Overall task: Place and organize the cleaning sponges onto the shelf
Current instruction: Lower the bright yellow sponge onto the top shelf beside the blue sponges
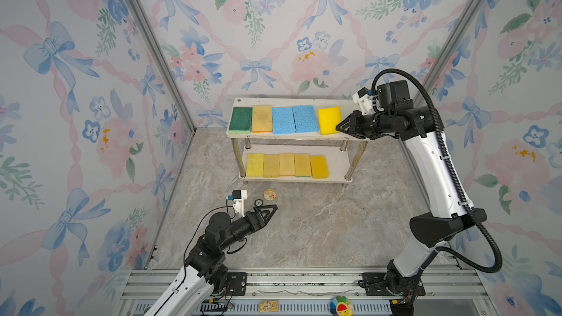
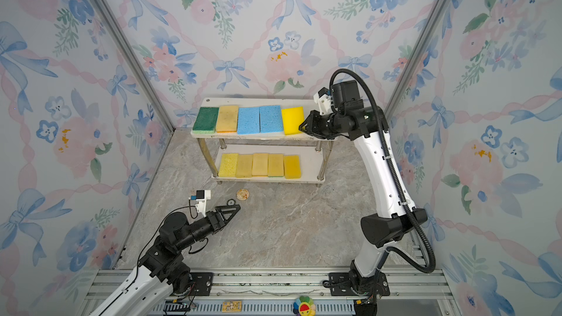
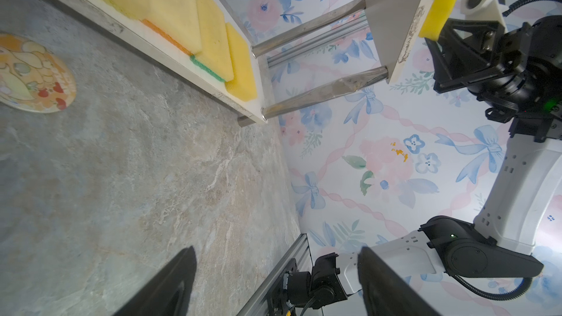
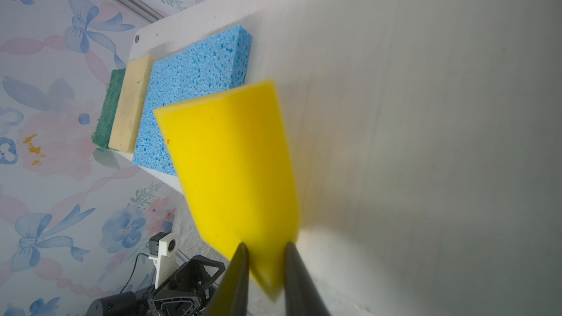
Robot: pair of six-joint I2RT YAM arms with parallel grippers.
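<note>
The shelf (image 1: 346,104) (image 2: 307,103) stands at the back. Its top board carries a dark green sponge (image 1: 241,119), a tan one (image 1: 262,118), two blue ones (image 1: 293,119) and a bright yellow sponge (image 1: 329,120) (image 4: 231,162). Several yellow sponges (image 1: 287,165) (image 3: 213,41) line the lower board. My right gripper (image 1: 337,128) (image 4: 265,244) is at the yellow sponge's near right corner. Its fingers stand slightly parted with the corner between them, and the sponge looks blurred. My left gripper (image 1: 275,207) (image 3: 276,249) hovers low over the floor in front of the shelf, open and empty.
A round patterned disc (image 1: 269,194) (image 3: 27,77) and a small dark disc (image 1: 258,202) lie on the marble floor beside the left gripper. Floral walls close in on three sides. The metal rail (image 1: 304,281) at the front holds a colourful toy (image 1: 341,307) and a card (image 1: 268,306).
</note>
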